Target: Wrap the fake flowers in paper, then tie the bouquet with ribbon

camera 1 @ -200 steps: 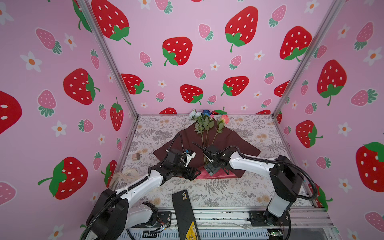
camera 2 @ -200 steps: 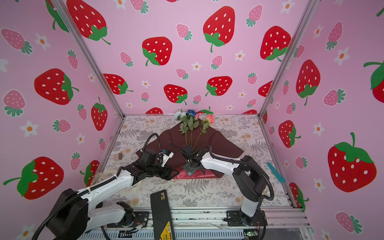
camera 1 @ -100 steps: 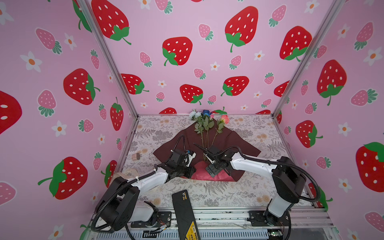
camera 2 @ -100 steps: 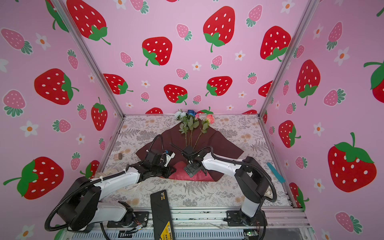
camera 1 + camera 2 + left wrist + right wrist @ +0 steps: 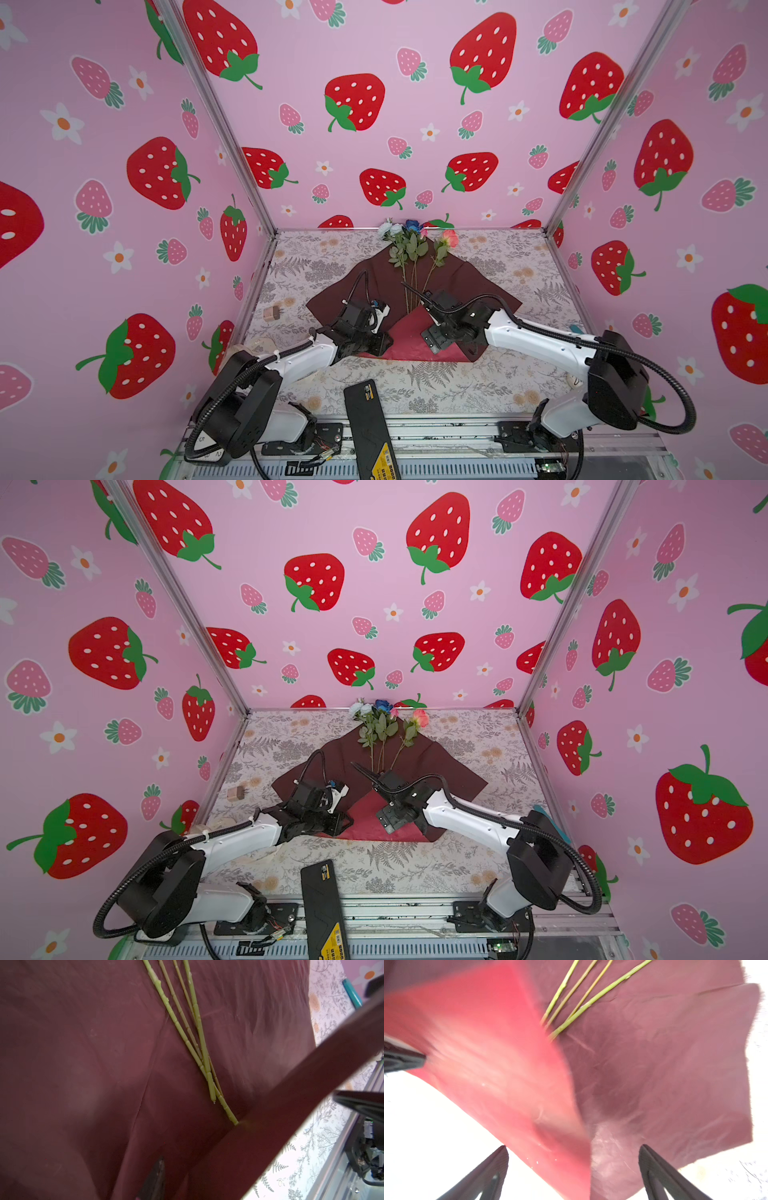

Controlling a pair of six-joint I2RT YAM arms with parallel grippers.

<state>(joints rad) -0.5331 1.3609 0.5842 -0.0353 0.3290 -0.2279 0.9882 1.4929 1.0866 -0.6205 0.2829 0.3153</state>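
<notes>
Your bouquet of fake flowers [image 5: 409, 266] lies at twelve o'clock from both end effectors: four stems [image 5: 187, 1028], one wrapping sheet [image 5: 478, 286]. The right end effector [image 5: 573, 1148] gapes wide, empty. Whether the left end effector [image 5: 380, 343] grips the sheet's raised fold, you cannot tell.

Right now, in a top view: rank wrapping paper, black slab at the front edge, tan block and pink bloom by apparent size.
1. wrapping paper
2. black slab, though nearest the camera
3. tan block and pink bloom: look about alike, not ranked
</notes>
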